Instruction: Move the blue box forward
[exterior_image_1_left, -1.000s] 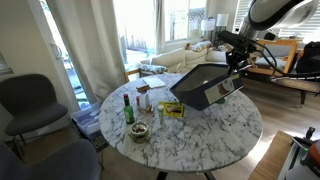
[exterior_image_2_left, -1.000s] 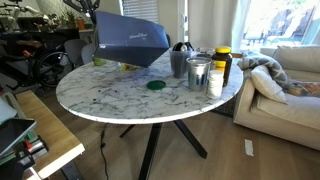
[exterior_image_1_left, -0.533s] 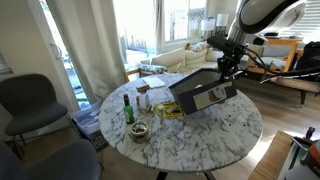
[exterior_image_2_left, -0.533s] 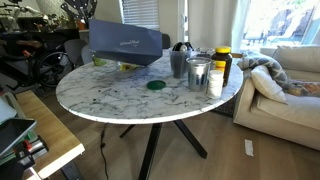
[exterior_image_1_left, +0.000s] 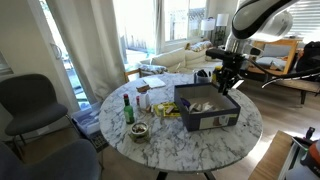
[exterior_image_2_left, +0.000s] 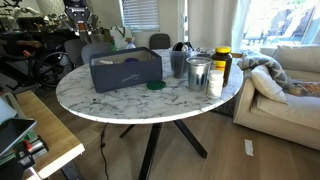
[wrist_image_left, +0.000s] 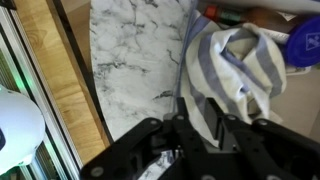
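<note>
The blue box (exterior_image_1_left: 207, 109) is a large shallow navy box with a pale label. It sits flat on the round marble table (exterior_image_1_left: 235, 131) and shows in both exterior views (exterior_image_2_left: 125, 71). My gripper (exterior_image_1_left: 226, 86) is above the box, reaching down. In the wrist view its fingers (wrist_image_left: 196, 122) are to the right of the thin box wall (wrist_image_left: 184, 62) and are opening. A striped cloth (wrist_image_left: 236, 58) lies inside the box. In the exterior view from the table's other side, the gripper is visible above the box.
A green bottle (exterior_image_1_left: 127, 109), a small bowl (exterior_image_1_left: 139, 131) and a yellow item (exterior_image_1_left: 171, 110) stand beside the box. Metal cups (exterior_image_2_left: 198, 72), jars (exterior_image_2_left: 219, 68) and a green lid (exterior_image_2_left: 155, 85) are on the table. Chairs (exterior_image_1_left: 30, 100) and a sofa (exterior_image_2_left: 285, 85) surround it.
The blue box was held tilted above the table. It has come down and now rests flat on the marble, with the gripper lower and opening above it.
</note>
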